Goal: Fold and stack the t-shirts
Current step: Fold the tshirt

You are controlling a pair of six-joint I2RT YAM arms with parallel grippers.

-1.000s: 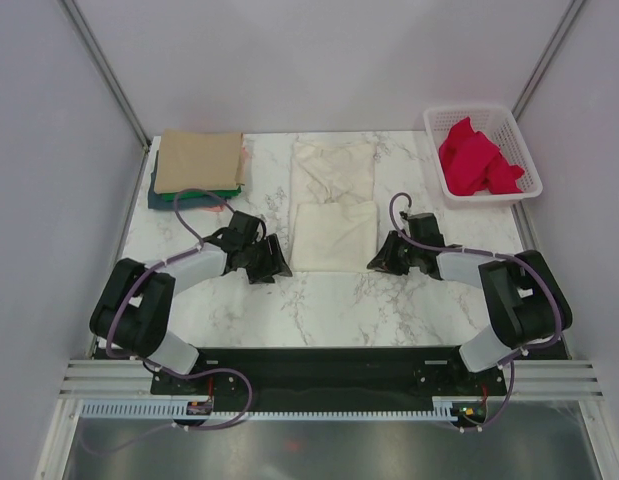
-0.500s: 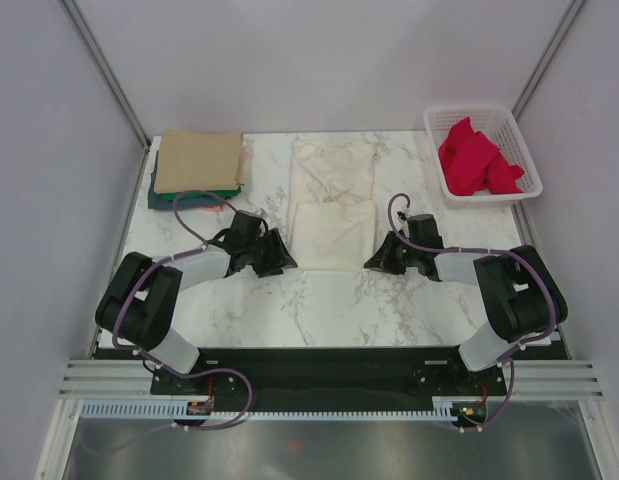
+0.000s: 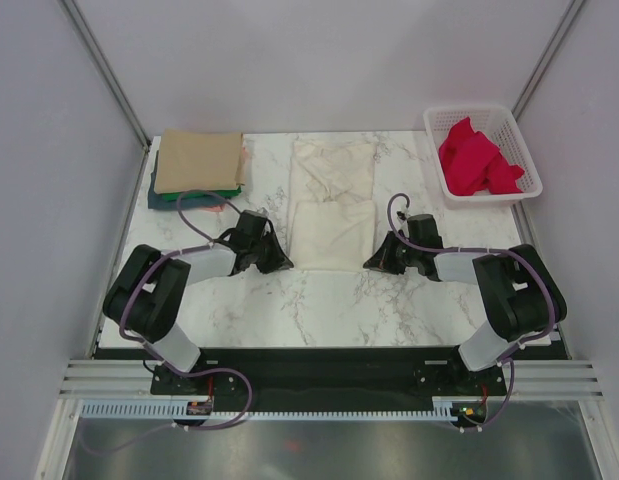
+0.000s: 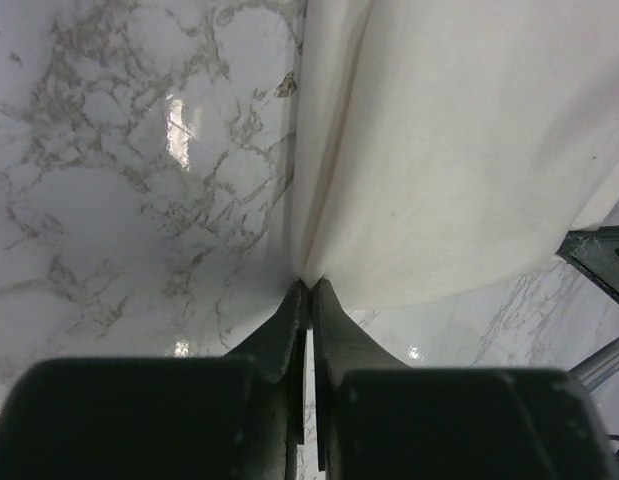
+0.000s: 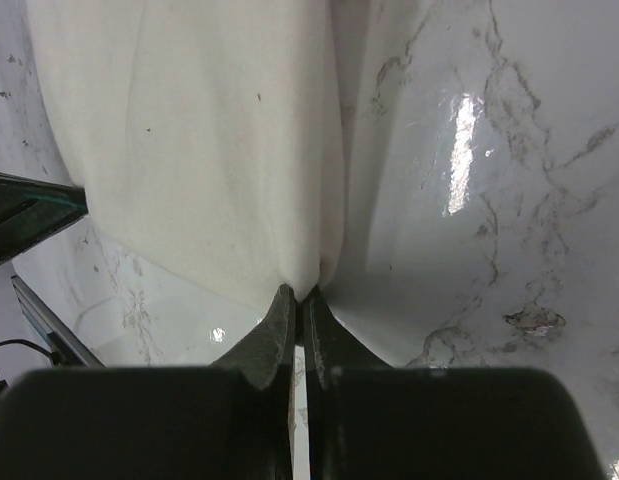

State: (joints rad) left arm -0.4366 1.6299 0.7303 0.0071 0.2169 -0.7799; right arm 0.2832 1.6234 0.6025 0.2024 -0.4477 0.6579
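Cream t-shirt (image 3: pixel 333 235) — left fingers (image 4: pixel 277 332), right fingers (image 5: pixel 272 330) low, pinching its edges.

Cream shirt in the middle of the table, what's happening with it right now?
Both arms are on the cream cloth t-shirt, lying as a long folded strip on the marble table. The left gripper is pinched shut on its near left corner, the right gripper on its near right corner.
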